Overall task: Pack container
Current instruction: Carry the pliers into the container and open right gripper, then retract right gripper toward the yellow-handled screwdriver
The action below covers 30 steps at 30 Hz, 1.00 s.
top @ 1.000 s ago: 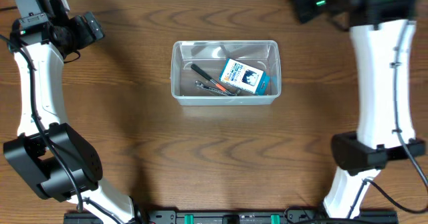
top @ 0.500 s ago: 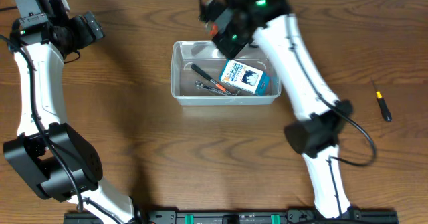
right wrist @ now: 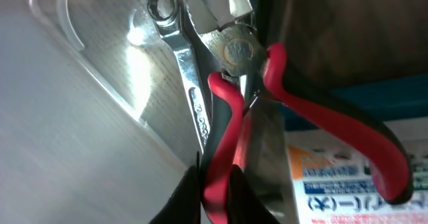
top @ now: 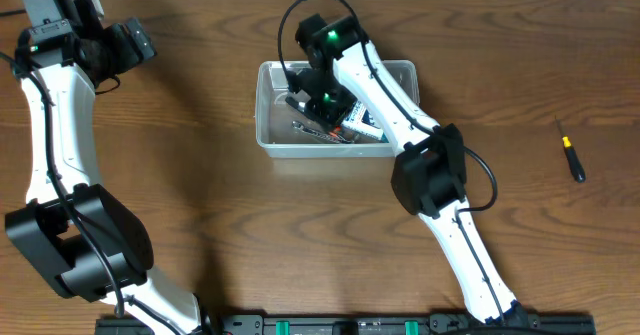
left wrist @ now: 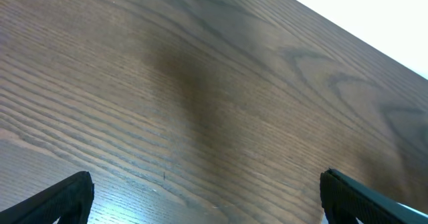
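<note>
Change: right gripper [right wrist: 217, 198] is down inside the container [top: 400, 70], with the pliers [right wrist: 301, 117] beside the wrench [right wrist: 180, 70].
Right fingers: nearly closed, pinching one red handle.
Left gripper [left wrist: 214, 200]: spread wide, empty, at the table's 10 o'clock.
Container: just 12 o'clock of table centre.
Versus earlier: the arm has come from 1 o'clock; the screwdriver [top: 571, 160] at 3 o'clock is uncovered.
Meaning: pliers nearly packed, release pending.

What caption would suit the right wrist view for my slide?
Right fingers pinch one handle of red-handled pliers beside a wrench and blue-and-white box inside the clear container.
</note>
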### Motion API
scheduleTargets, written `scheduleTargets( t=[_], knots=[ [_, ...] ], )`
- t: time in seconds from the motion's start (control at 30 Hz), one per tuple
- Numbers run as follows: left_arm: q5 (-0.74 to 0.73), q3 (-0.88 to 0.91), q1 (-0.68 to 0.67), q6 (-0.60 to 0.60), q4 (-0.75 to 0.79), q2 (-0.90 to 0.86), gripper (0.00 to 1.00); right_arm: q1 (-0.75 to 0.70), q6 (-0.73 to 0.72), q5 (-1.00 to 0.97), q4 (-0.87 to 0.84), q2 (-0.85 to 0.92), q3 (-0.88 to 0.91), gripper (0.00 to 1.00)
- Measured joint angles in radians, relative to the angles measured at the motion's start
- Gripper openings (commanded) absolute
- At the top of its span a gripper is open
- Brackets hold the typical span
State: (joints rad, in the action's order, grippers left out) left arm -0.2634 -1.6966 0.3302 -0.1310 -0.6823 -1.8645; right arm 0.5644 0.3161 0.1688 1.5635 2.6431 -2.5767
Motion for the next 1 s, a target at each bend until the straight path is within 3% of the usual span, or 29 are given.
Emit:
scheduleTargets(
  t=[0.1, 0.2, 0.4, 0.6, 0.77, 0.9, 0.93, 1.0],
  knots=[
    [0.000, 0.000, 0.000, 0.000, 0.000, 0.000, 0.98, 0.000, 0.010, 0.004, -0.011, -0.003, 0.000, 0.26],
    [0.000, 0.000, 0.000, 0.000, 0.000, 0.000, 0.98, -0.001, 0.018, 0.008, -0.018, -0.018, 0.000, 0.43],
    [0.000, 0.000, 0.000, 0.000, 0.000, 0.000, 0.98, -0.018, 0.032, -0.003, -0.023, -0.144, 0.002, 0.41],
    [0.000, 0.000, 0.000, 0.000, 0.000, 0.000, 0.98, -0.105, -0.002, -0.158, 0.041, -0.394, 0.002, 0.46],
    [0.000, 0.000, 0.000, 0.000, 0.000, 0.000, 0.98, -0.316, -0.021, -0.241, 0.079, -0.596, -0.005, 0.49],
    [0.000, 0.000, 0.000, 0.000, 0.000, 0.000, 0.98, -0.519, -0.018, -0.246, 0.113, -0.657, -0.008, 0.49],
    [0.000, 0.000, 0.000, 0.000, 0.000, 0.000, 0.98, -0.571, -0.016, -0.233, 0.121, -0.660, -0.008, 0.51],
    [0.000, 0.000, 0.000, 0.000, 0.000, 0.000, 0.98, -0.676, -0.003, -0.189, 0.127, -0.660, -0.007, 0.64]
  ],
)
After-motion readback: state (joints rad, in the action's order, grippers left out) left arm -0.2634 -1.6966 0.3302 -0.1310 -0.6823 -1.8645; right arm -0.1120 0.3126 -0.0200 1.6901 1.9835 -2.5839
